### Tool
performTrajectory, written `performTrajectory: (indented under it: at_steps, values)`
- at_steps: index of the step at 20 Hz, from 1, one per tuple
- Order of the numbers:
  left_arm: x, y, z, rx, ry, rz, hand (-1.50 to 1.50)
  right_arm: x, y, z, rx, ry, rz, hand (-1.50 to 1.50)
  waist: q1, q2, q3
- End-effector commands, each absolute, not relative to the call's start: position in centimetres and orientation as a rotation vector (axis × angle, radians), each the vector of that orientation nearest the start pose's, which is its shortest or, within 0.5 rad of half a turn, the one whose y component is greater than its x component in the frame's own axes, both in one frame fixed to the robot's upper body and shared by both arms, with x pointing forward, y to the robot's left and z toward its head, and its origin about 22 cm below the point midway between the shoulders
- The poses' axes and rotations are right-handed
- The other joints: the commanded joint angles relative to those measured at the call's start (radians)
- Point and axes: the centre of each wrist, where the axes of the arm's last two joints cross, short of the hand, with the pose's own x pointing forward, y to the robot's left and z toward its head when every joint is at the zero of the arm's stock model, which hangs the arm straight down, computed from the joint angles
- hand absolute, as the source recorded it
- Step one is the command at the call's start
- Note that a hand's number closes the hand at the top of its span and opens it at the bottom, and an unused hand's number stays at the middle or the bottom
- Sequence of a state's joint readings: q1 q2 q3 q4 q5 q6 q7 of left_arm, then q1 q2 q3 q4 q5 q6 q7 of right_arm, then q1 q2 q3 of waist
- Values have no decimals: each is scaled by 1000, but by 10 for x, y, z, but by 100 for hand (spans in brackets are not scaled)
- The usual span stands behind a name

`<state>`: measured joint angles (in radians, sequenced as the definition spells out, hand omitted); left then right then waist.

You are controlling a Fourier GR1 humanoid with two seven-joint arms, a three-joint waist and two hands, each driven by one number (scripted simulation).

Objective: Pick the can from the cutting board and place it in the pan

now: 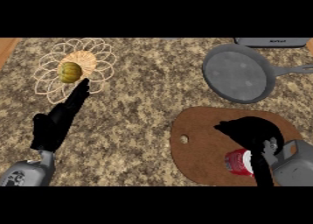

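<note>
right hand (259, 133) open beside red can (237, 161) on cutting board (204, 154) | left hand (53, 126) fingers straight | can label unreadable

Off-task items on the desk

Speckled brown stone desk (152, 92). Far left: flower-shaped wire basket (46, 85) with a woven tan centre and looped petals round its rim. A small yellow-green squash (69, 72) sits in its middle. Far right edge: grey appliance (272, 42), only partly in view, type unclear. Wooden strip (1, 52) borders the desk's left side.

1 can (236, 161), 1 pan (239, 74), 1 board (201, 151) (1 basket (87, 58))
</note>
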<state>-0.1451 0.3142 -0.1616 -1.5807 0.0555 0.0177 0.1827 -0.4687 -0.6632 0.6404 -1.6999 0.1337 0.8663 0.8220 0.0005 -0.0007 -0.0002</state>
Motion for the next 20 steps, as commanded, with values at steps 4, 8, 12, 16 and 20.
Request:
performTrajectory:
  at_steps: [4,8,12,16,20]
  values:
    - [257,267,61,105,-1502,-358,0,266,-194,87,-404,-493,1796,-150,5,0,0]
    - [276,256,61,96,-1501,-358,0,267,-186,81,-353,-483,1919,150,5,1,1]
    - [262,247,41,94,-1504,-355,0,271,-180,91,-345,-489,1921,150,2,0,0]
    - [259,251,55,87,-1493,-346,0,254,-183,83,-356,-537,1900,150,2,0,0]
    - [281,248,46,102,-1499,-347,0,264,-173,99,-427,-648,1878,150,0,1,0]
